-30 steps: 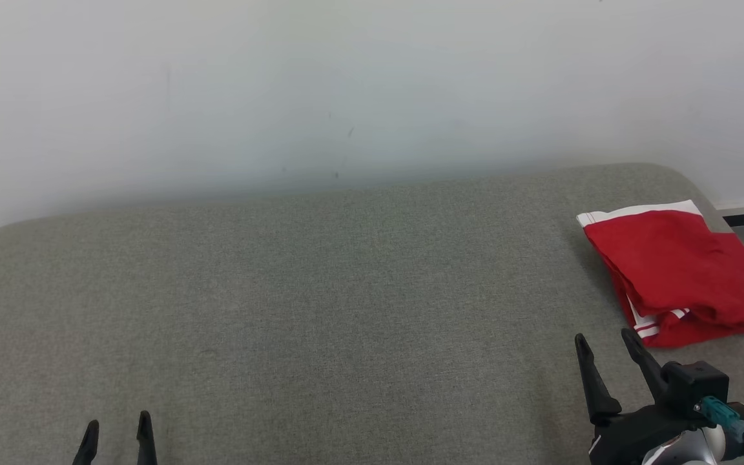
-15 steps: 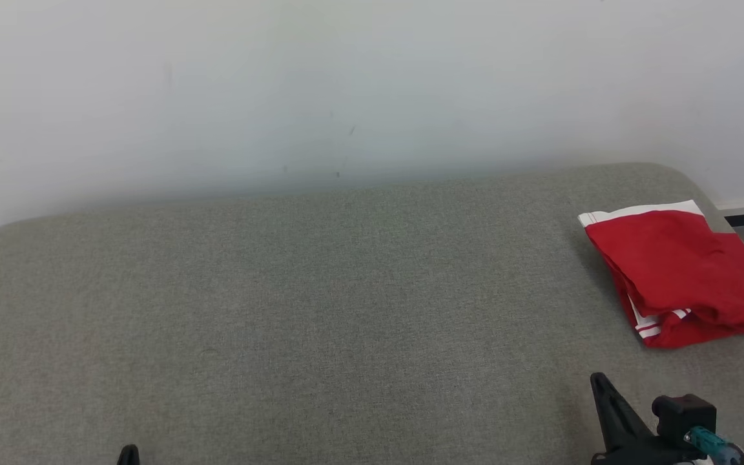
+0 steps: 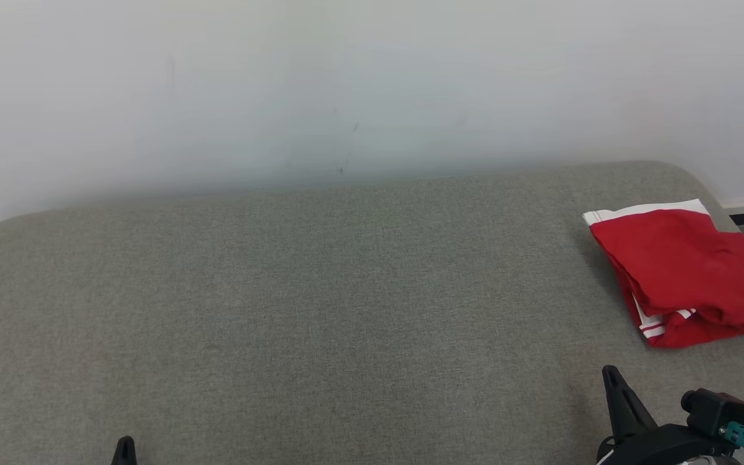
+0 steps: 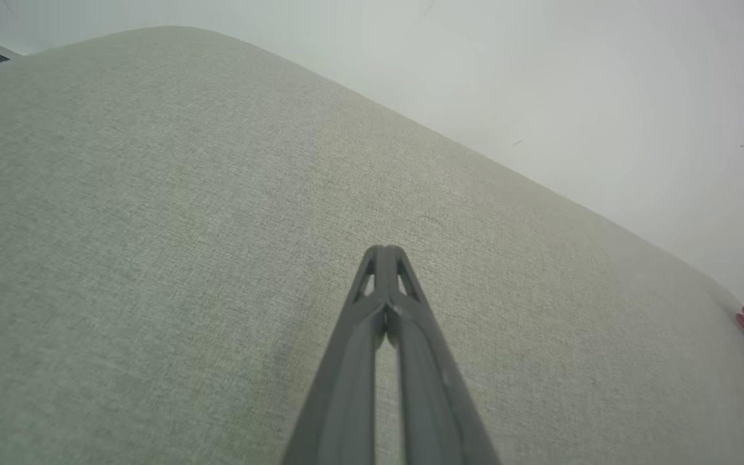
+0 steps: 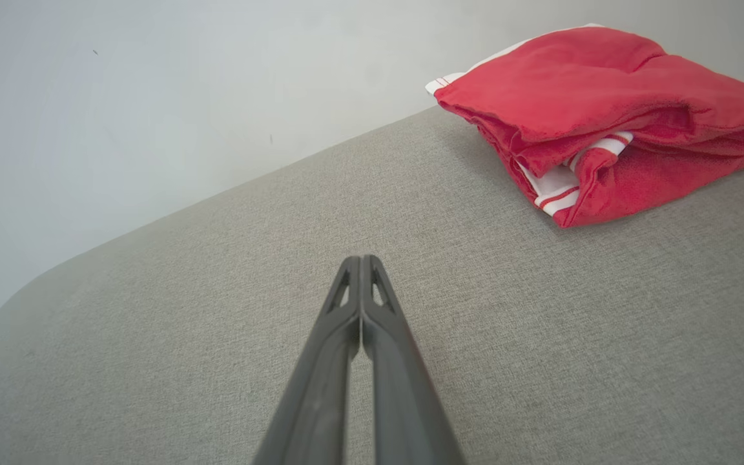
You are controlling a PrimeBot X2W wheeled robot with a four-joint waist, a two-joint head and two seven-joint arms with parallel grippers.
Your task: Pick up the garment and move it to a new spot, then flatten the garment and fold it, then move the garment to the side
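Red garment (image 3: 682, 271): folded into a loose, thick bundle lying on the bench's far right corner, with its right side reaching the bench's right edge.
Garment layers: the upper fold lies rumpled over the lower one. A white band with thin red stripes peeks out on the side facing the bench's near edge, and a white strip runs along the side facing the far edge.
Bench (image 3: 346, 290): padded, covered in grey-green woven fabric, with rounded corners. Its far edge meets the wall.
Wall (image 3: 346, 84): pale and plain, with a few small dark marks, rising behind the bench's far edge.
Left gripper (image 4: 385, 248): over the bench's near left part, well apart from the garment. One dark tip shows at the bottom of the head view.
Left fingers (image 4: 346, 374): pressed together tip to tip, holding nothing.
Right gripper (image 5: 360, 259): over the bench's near right part, near the garment but not touching it.
Right fingers (image 5: 320, 387): closed against each other at the tips, with nothing between them.
Right wrist: dark housing with a teal plug (image 3: 743, 436), by the bench's near right edge in the head view.
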